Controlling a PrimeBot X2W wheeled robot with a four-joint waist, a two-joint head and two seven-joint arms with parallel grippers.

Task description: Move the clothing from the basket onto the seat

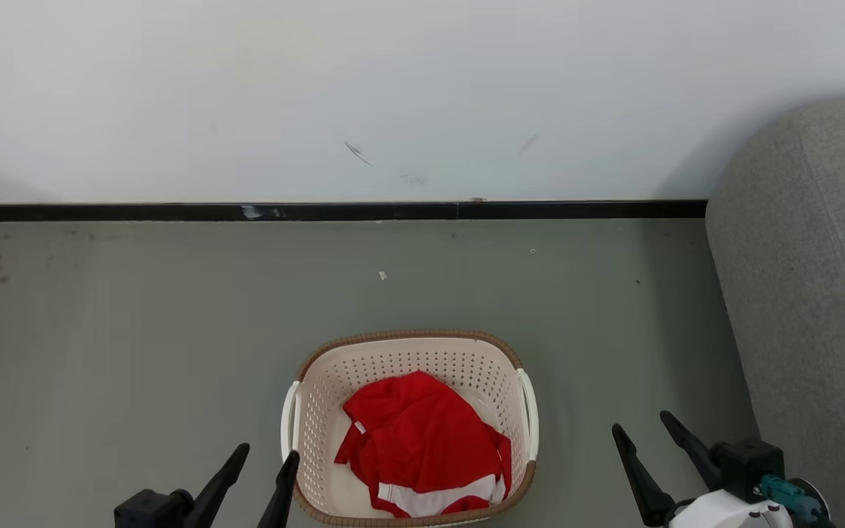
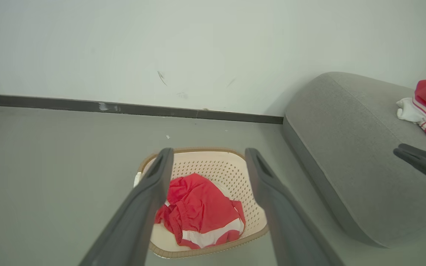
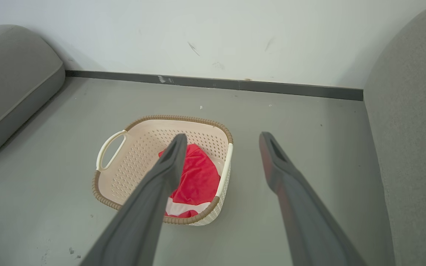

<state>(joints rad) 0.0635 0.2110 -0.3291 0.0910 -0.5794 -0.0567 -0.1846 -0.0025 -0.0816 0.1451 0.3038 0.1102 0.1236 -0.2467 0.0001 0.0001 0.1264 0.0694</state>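
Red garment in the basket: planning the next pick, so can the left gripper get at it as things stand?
Probably yes. The left gripper hangs open right beside the basket, and the red garment lies uncovered in its open top, with nothing across the way.

A black baseboard (image 1: 320,212) runs across the room. Above it rises a pale wall (image 1: 422,88), marked by a short dark scuff (image 1: 356,152) just above the baseboard's middle. The baseboard has a whitish chipped patch (image 1: 250,212) left of its middle. Below it spreads a grey-green floor (image 1: 136,330), with a small white scrap (image 1: 382,276) lying near the baseboard. A grey cushion (image 3: 9,81) sits on the floor at the baseboard's left end.
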